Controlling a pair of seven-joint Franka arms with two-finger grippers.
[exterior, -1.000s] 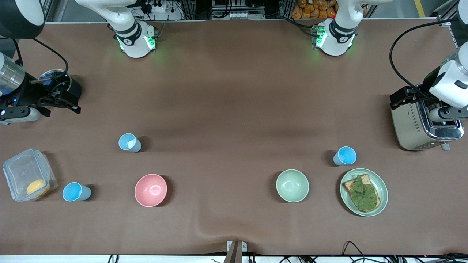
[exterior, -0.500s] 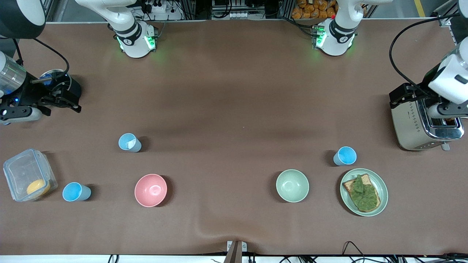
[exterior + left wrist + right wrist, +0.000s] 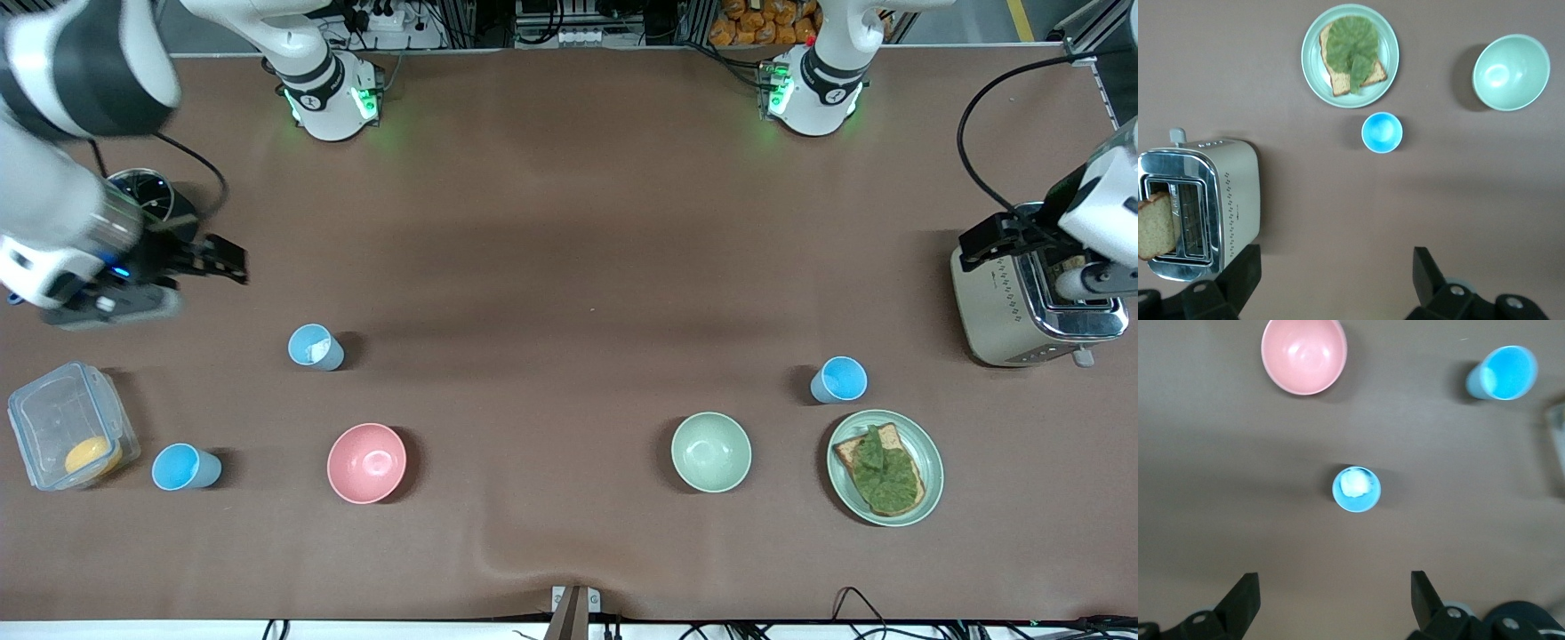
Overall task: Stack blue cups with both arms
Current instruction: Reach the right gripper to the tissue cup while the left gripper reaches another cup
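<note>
Three blue cups are seen upright on the counter [image 3: 569,222], none stacked. One cup [image 3: 316,347] with a white lump inside stands toward the right arm's end, farther from the front camera than the pink bowl [image 3: 366,462]. A second cup [image 3: 185,468] is placed between the pink bowl and a clear container [image 3: 71,437] holding something yellow. The third cup [image 3: 838,380] sits toward the left arm's end, just beside a plate [image 3: 931,480] of toast with a green leaf, near the pale green bowl [image 3: 710,452].

The right tool [image 3: 213,260] is held in the air over bare counter, close to the cup with the lump; its fingers are spread, nothing between them. The left tool [image 3: 1335,273] is held over the counter beside the toaster [image 3: 1009,307], fingers spread and empty. A bread slice [image 3: 1155,225] is seen in a toaster slot.
</note>
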